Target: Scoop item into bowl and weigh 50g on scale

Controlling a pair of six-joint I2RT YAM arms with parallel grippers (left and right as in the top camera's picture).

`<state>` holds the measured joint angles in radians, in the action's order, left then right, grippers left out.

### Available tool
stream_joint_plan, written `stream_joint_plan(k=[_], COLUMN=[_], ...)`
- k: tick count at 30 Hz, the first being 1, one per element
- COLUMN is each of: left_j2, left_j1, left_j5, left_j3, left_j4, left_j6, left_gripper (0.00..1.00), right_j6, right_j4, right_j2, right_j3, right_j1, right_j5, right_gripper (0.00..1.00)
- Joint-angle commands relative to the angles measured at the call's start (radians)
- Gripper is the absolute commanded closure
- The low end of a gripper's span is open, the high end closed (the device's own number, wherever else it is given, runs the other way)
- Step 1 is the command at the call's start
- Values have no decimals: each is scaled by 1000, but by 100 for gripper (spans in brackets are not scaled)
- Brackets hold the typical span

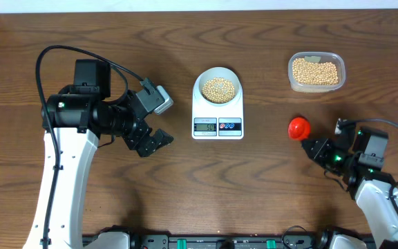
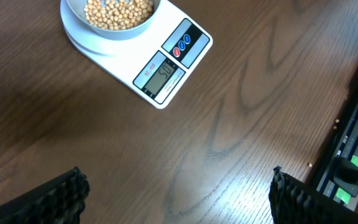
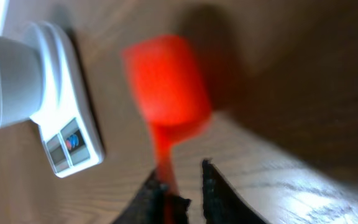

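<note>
Left arm sits over the left part of the surface (image 1: 254, 194). I see the left gripper (image 1: 157, 141) hovering above bare wood, jaws spread wide, nothing between them. In the left wrist view its two fingers (image 2: 58, 199) stand far apart at the bottom corners.

Centre: the scale (image 1: 218, 126) lies flat, display and its red and blue buttons towards the near edge. The display looks to read 50 in the left wrist view. The bowl (image 1: 197, 84) stands upright on the scale's platform. The beans (image 1: 218, 89) fill the bottom of it in a heap.

Right of the scale: a red scoop (image 1: 298, 127) is tilted, well apart from the scale, its handle off the surface and pointing towards the right arm. The right gripper (image 3: 180, 177) is at the handle's end. Its jaws stand only narrowly apart with the handle between them. The handle lies against one finger, with a gap to the other. The right wrist view is blurred, so I cannot tell whether they pinch it.

Far right rear: a clear tub (image 1: 289, 69), holding more beans.
</note>
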<state>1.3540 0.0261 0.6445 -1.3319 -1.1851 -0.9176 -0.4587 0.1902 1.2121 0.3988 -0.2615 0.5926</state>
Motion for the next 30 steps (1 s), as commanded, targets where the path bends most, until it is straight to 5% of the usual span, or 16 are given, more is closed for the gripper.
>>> stream_joint_plan(k=[1, 4, 5, 7, 8, 14, 19, 26, 30], left_j2=[-2, -2, -2, -2, -2, -2, -2, -2, -2], left_j1=[-4, -4, -4, -4, -4, -4, -4, -4, -4], left_j5=[-2, -2, -2, -2, -2, -2, -2, -2, -2], left_j3=[1, 1, 1, 1, 1, 1, 1, 1, 1], left_j4=[-3, -3, -3, -3, -3, -3, -3, -3, -3], left_j6=[-13, -13, -13, -13, -13, -13, -13, -13, -13], left_gripper=[5, 5, 5, 5, 5, 5, 5, 5, 5], right_j6=[-43, -23, -3, 62, 89, 180, 179, 180, 179], right_j4=[-7, -19, -26, -44, -51, -74, -153, -446, -555], right_j2=[14, 15, 15, 15, 15, 15, 14, -56, -148], right_j3=[-23, -23, -23, -23, -23, -23, -23, -17, -17], right_j1=[-8, -8, -8, -8, -8, -5, -5, -5, -5], right_j5=[-70, -179, -198, -234, -255, -513, -532, -90, 2], right_gripper=[75, 56, 44, 6, 1, 1, 1, 1, 1])
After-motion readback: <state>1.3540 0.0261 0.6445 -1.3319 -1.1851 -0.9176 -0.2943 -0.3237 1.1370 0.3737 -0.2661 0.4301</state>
